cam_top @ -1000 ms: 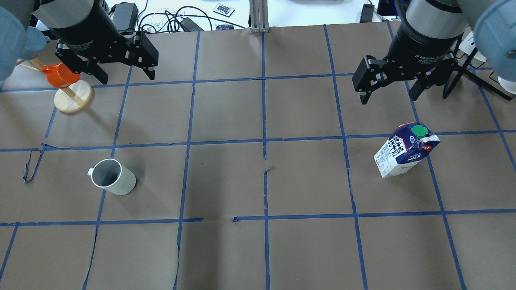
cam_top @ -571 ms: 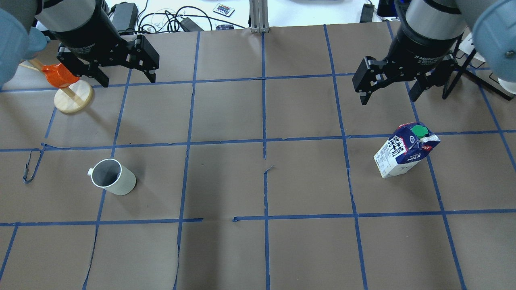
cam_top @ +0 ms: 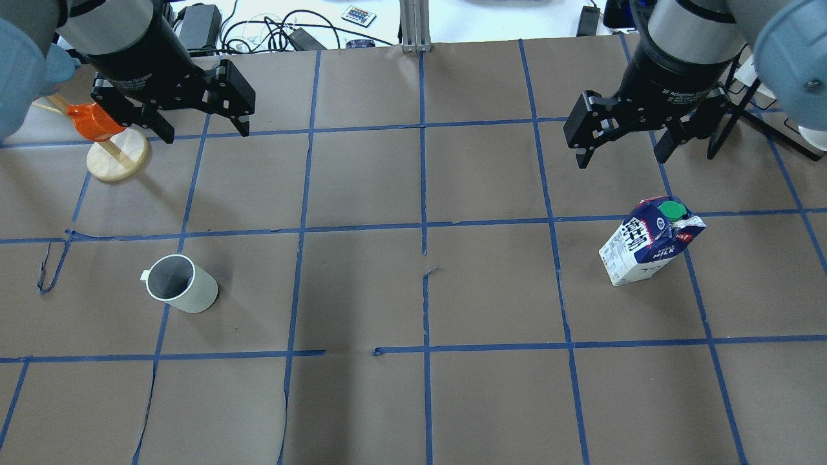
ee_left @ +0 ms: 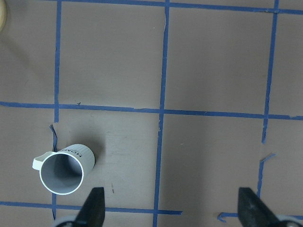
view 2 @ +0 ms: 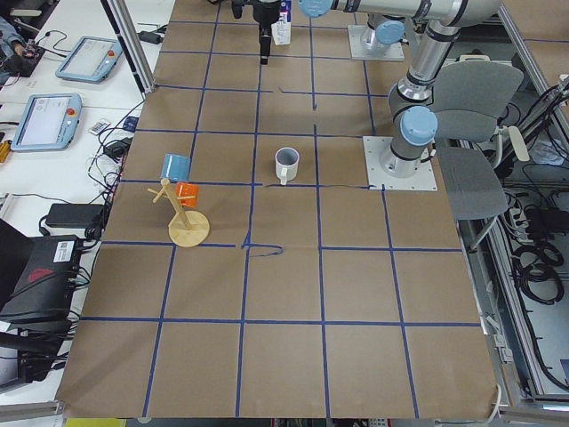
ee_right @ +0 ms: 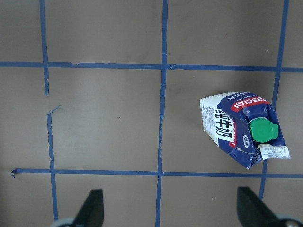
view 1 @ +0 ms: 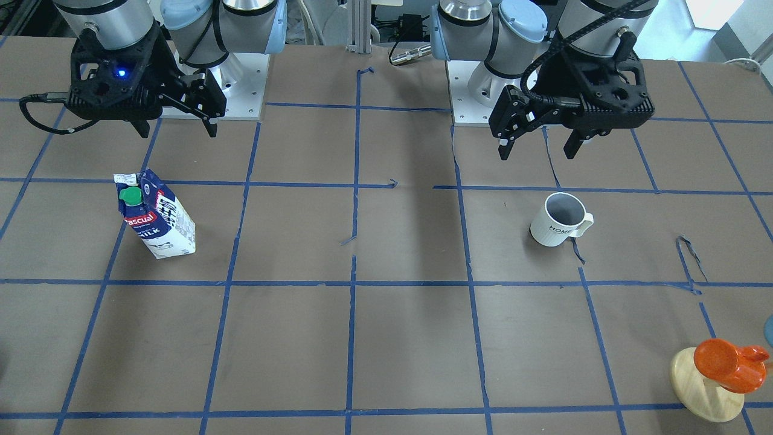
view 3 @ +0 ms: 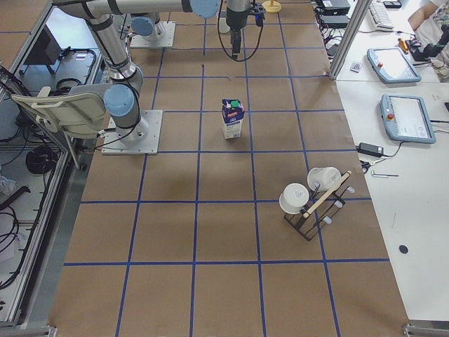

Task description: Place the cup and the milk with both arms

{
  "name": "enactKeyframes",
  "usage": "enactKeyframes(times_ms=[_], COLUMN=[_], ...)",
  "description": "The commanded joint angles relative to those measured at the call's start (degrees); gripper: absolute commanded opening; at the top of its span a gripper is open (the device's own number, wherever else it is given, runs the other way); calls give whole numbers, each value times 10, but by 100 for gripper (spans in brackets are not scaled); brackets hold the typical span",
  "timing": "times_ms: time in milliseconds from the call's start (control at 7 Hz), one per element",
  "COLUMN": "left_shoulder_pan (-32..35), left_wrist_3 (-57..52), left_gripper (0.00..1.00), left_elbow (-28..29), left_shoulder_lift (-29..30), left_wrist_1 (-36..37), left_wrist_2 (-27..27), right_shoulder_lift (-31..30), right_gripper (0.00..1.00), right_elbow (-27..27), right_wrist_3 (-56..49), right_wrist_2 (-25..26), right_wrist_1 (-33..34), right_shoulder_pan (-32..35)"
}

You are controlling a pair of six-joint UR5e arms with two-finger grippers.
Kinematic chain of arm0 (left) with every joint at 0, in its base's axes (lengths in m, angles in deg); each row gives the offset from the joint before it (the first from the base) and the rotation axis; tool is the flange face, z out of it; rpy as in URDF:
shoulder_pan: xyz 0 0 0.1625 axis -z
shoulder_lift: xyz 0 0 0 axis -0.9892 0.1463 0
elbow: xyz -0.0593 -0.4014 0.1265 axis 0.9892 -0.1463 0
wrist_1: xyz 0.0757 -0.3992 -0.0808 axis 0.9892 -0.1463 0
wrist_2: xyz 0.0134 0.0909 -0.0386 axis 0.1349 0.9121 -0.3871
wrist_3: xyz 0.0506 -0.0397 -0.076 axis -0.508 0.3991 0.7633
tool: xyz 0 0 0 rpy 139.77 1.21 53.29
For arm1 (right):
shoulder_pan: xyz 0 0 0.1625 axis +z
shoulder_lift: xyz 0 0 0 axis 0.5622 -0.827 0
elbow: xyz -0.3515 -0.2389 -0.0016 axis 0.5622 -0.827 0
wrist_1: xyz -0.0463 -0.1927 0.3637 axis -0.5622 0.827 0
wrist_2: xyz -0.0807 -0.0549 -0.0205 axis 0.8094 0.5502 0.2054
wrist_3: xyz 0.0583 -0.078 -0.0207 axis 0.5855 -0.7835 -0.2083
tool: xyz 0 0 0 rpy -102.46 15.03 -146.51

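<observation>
On the brown-papered table (cam_top: 362,194) with its blue tape grid, the white smooth ceramic mug with the grey inside (cam_top: 184,292) stands upright. In the overhead view it is at about eight o'clock from the table's centre, its handle turned to nine o'clock. The small dark-blue and white gable-top milk carton with the green cap (cam_top: 648,244) stands at three o'clock, well apart from it.

The left black two-finger gripper (cam_top: 207,132) hangs at one o'clock from the mug, fingers spread wide and empty. The right black two-finger gripper (cam_top: 620,159) hangs at eleven o'clock from the carton, equally spread.

The mug looks stiff, glazed and likely slippery, and it would chip if knocked, so I'd pinch it across the body, clear of the handle. The carton seems soft-sided, though I can't tell from here whether it is full. A gentle squeeze across its flat walls below the gable should hold it without crushing.
</observation>
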Motion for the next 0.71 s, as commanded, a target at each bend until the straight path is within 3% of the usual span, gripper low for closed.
enactKeyframes(times_ms=[0,286,571], left_shoulder_pan=[-1,-11,-12], left_wrist_3=[0,-23,-28], left_gripper=[100,100,100], left_elbow=[-1,-1,-12], left_shoulder_lift=[0,2,2], left_wrist_1=[-2,5,0], left_wrist_2=[2,2,45], right_shoulder_lift=[4,4,5], right_gripper=[100,100,100], right_elbow=[4,15,20], right_wrist_3=[3,3,-40], right_wrist_2=[6,-1,8], right_wrist_1=[2,3,7], right_shoulder_pan=[-11,-7,-21])
